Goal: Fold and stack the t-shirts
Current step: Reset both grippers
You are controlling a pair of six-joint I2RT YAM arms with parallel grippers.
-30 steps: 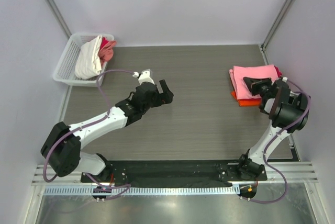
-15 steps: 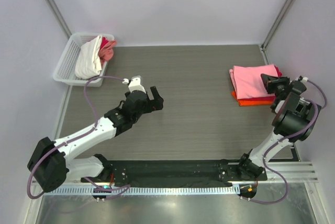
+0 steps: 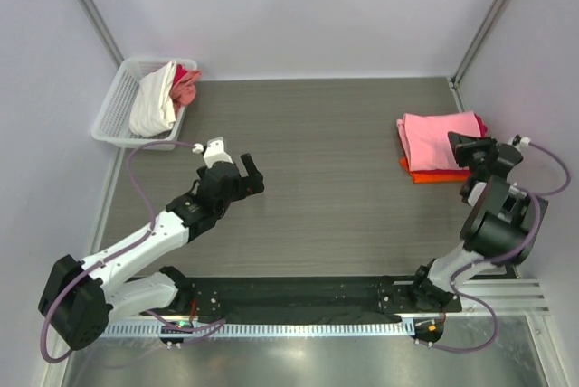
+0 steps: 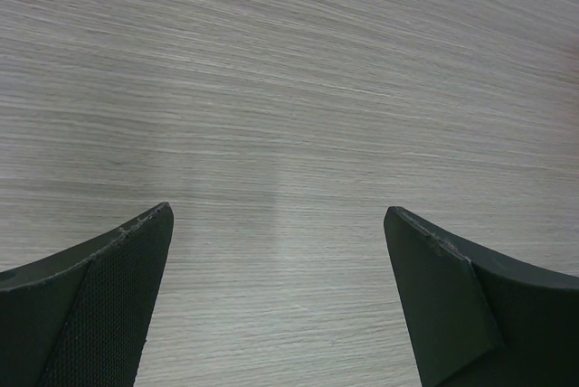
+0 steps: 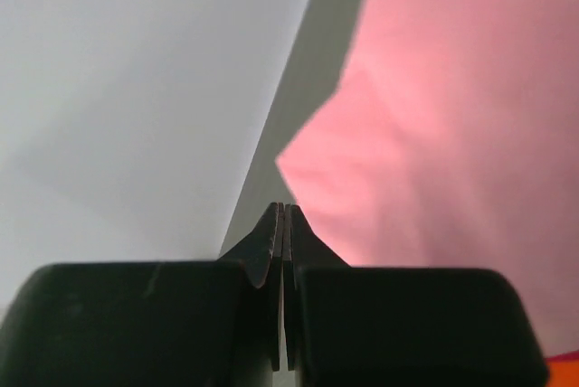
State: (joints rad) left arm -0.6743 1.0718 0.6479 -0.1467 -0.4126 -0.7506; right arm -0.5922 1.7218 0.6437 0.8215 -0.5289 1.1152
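A folded pink t-shirt [image 3: 436,136] lies on top of a folded orange one [image 3: 430,174] at the table's right side. It fills about the right half of the right wrist view [image 5: 452,107]. My right gripper [image 3: 461,146] is shut and empty, over the stack's right part; its fingertips [image 5: 284,215] press together. My left gripper [image 3: 250,174] is open and empty above bare table left of centre; its fingers [image 4: 118,287] stand wide apart. Unfolded shirts, white [image 3: 154,98] and pink-red [image 3: 185,82], lie in the basket.
A white mesh basket [image 3: 112,108] sits at the back left corner. Grey walls and metal frame posts close in the table on three sides. A black rail [image 3: 298,297] with the arm bases runs along the near edge.
My left arm has pulled back toward the near left, away from the table's middle. My right arm has drawn back to the right, with its gripper now over the stack's right part.
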